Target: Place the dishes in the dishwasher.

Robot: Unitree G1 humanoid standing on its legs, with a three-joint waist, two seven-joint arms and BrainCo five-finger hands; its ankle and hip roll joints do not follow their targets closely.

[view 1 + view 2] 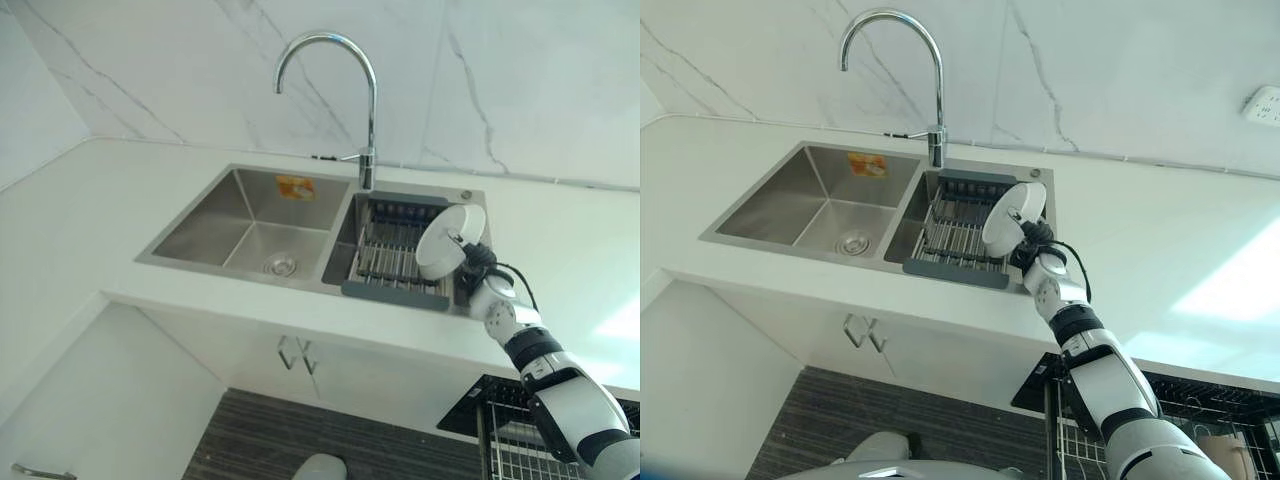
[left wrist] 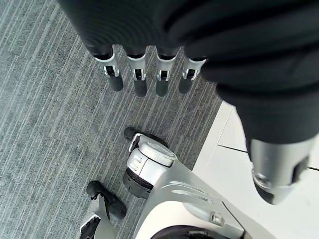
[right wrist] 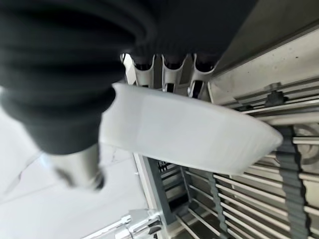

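White plate [image 1: 449,240], steel sink [image 1: 246,215], grey-veined white marble wall [image 1: 500,80].

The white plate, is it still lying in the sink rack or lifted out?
Still in the rack: the right hand is closing on the white plate on edge in the rack in the sink's right basin.

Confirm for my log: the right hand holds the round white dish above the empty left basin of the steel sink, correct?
Not quite. The left eye view shows the right hand closing on the round white dish in the right basin's dark drying rack, not the left basin.
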